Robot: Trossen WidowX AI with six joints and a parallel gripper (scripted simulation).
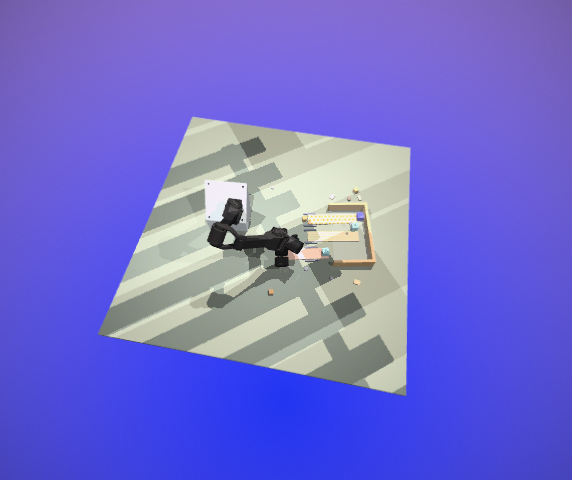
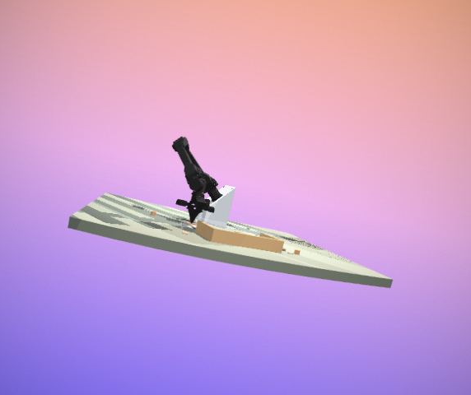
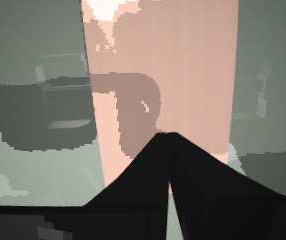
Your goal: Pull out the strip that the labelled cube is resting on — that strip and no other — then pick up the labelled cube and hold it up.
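A salmon-pink strip (image 1: 313, 253) (image 3: 198, 60) lies flat, reaching left out of the tray's open side. A teal cube (image 1: 325, 251) with faint marks sits at its right end; the marks are too small to read. My gripper (image 2: 192, 221) (image 3: 166, 142) is shut, its tips together over the strip's near end, with nothing seen between them. In the top view the arm hides the tips. A yellow-dotted strip (image 1: 332, 219) has a blue-violet cube (image 1: 360, 215) at its right end. A plain tan strip (image 1: 333, 237) lies between the other two. Another teal cube (image 1: 354, 226) is near the tan strip's upper right.
A low wooden frame (image 1: 371, 238) (image 2: 246, 240) walls the strips' right side and parts of both flanks. Thin grey rails (image 1: 309, 227) stand by the strips' left parts. Small loose blocks lie outside, including an orange one (image 1: 271, 292) (image 2: 153, 213). The white arm base (image 1: 215, 192) (image 2: 227, 206) stands left.
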